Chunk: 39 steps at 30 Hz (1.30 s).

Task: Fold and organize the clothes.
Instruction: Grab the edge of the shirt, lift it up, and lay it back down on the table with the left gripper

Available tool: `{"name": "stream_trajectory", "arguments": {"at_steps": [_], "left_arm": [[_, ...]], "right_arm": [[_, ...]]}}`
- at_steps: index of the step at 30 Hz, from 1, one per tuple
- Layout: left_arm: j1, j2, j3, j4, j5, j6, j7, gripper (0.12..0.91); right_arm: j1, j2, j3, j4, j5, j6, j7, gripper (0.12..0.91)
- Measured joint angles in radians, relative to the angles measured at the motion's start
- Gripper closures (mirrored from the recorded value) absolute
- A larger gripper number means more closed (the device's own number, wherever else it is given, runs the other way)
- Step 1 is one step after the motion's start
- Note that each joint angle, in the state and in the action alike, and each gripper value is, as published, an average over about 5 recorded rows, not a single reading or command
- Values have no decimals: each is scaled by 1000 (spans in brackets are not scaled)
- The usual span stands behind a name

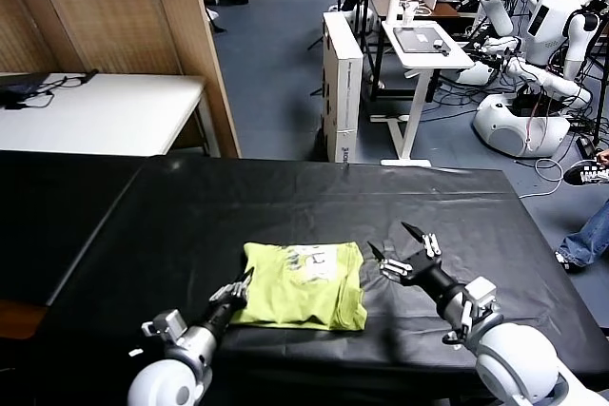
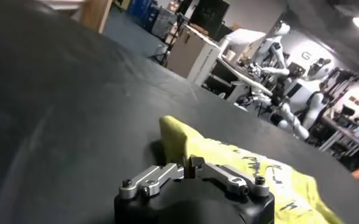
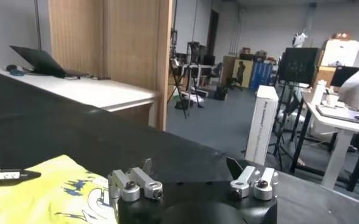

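The left gripper (image 1: 240,289) is sitting at the left edge of the single T-shirt (image 1: 303,284), its fingers (image 2: 167,172) pressed together around the middle of that side, pinching the folded edge. In the left wrist view the yellow-green cloth is rising in a small peak just beyond those closed fingers. The right gripper (image 1: 403,244) is hovering just beside the shirt's right edge, apart from it, with its two fingers (image 1: 416,232) spread wide and gripping nothing. The T-shirt is lying folded into a compact rectangle with a printed panel facing up, resting near the front edge of the bench (image 1: 190,206), roughly midway between its left and right sides. One black cloth is covering the bench. There is one shirt, and two grippers are working around it, one on each side.
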Motion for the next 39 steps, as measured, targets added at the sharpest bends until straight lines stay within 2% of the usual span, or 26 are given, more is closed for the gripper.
{"name": "stream_trajectory", "arguments": {"at_steps": [4,10,20,23,27,30,33,36,39], "left_arm": [[1,56,-32,-27,-20,11,-9,861],[28,189,-130,-66,-108,25,-17,861],[142,448,-397,-126,-268,33,-11,861],[171,507,-477,-156,-316,52,-30,861],[173,538,-524,-228,-383,95,-90,861],[143,535,-500,-307,-418,123,-149,861],[93,501,-410,-370,-399,137,-185,861],[40,434,-272,-386,-338,137,-184,861],[-9,345,-126,-349,-265,124,-162,861]], "right_arm": [[-5,10,7,-10,-7,5,1,118],[-23,42,14,-28,-31,18,0,118],[-8,84,-9,-53,-41,21,-2,118],[-7,95,-15,-58,-46,22,-2,118],[-13,103,-15,-61,-53,23,-3,118],[-24,109,-11,-61,-64,24,-3,118],[-40,114,-5,-55,-79,25,-3,118],[-58,118,2,-48,-93,25,-3,118],[-77,120,5,-37,-105,25,-3,118]]}}
